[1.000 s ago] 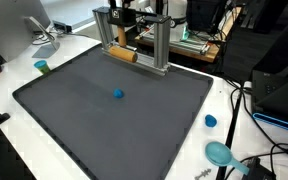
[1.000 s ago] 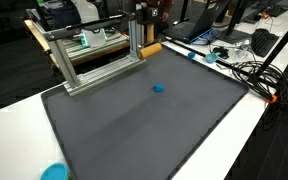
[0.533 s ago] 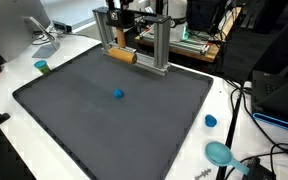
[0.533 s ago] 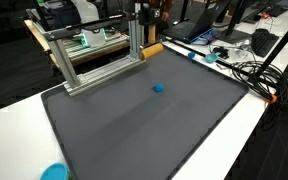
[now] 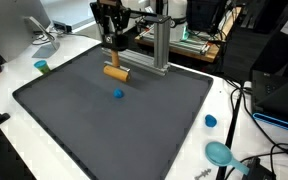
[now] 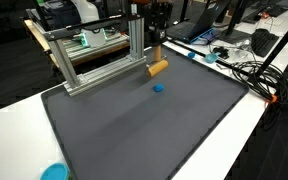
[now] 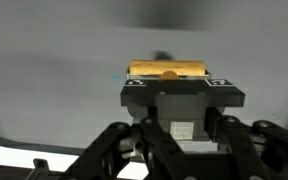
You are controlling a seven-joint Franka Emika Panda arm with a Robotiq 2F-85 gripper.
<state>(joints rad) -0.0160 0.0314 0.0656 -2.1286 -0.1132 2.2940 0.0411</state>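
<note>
Tan wooden cylinder [image 5: 116, 72] in gripper [image 5: 113, 63]

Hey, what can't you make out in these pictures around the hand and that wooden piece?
- Wrist view: the body of the hand hides where its fingers meet the wooden cylinder.
- Both exterior views: the small blue thing is too small to identify.
- Exterior view: whether the cylinder touches the grey mat is unclear, too small.
- Exterior view: the teal disc is cut off by the bottom edge.
</note>
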